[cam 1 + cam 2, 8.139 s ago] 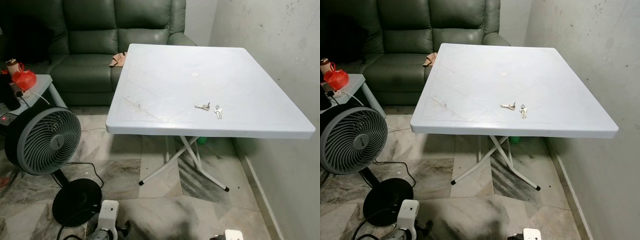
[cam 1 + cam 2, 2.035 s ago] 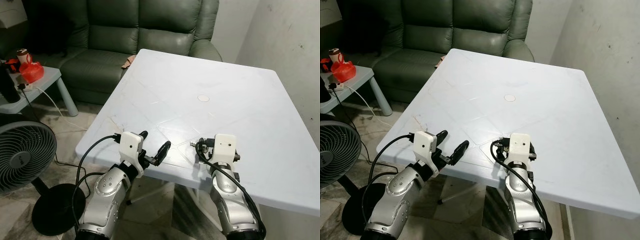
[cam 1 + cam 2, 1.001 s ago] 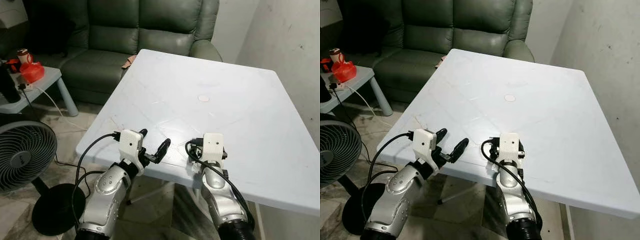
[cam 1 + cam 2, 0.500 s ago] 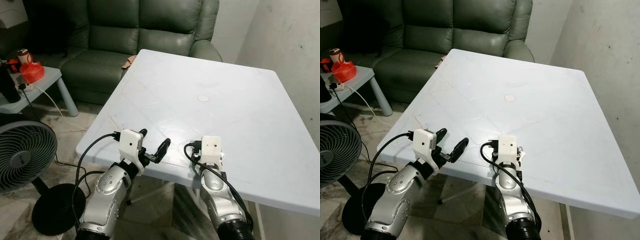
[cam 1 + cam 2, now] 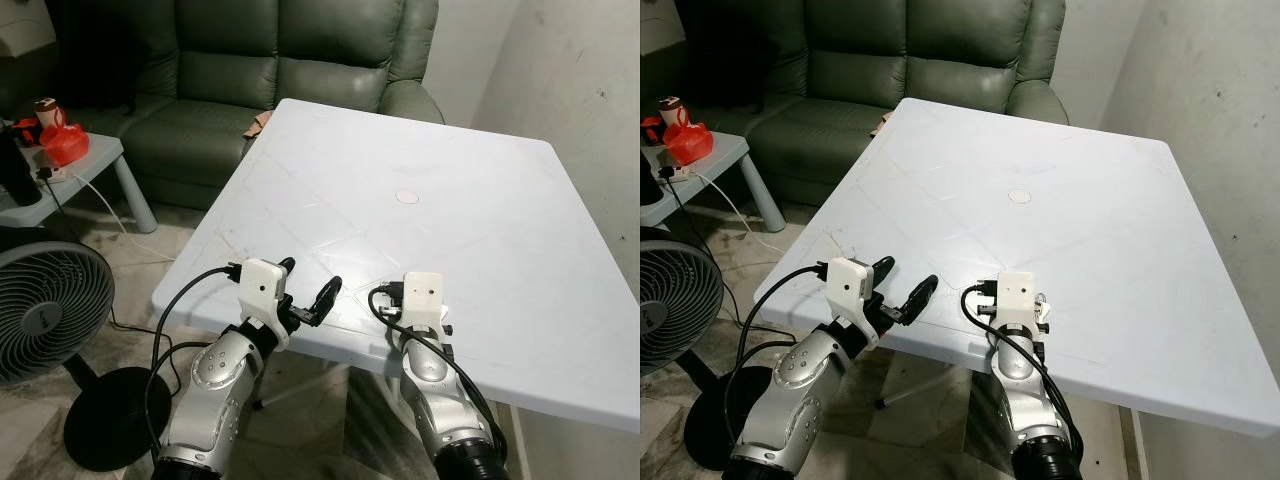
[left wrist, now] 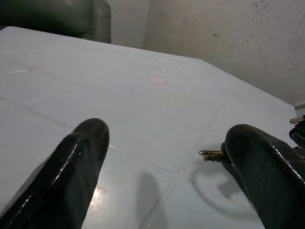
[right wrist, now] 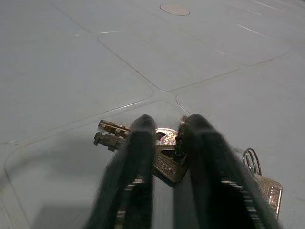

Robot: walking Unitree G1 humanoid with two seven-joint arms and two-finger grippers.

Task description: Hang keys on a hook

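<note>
Reaching for the small bunch of brass keys (image 7: 164,155) on the white plastic folding table (image 5: 480,200), the right gripper (image 7: 164,143) is holding its parted fingers just over them and should be squeezing firmly before lifting, while the left gripper (image 5: 303,292), spread wide, is hovering beside it.

The left hand (image 5: 306,292) is held open at the white surface's (image 5: 420,200) near edge. A green sofa (image 5: 250,70) is seen beyond, and a fan to the left.
</note>
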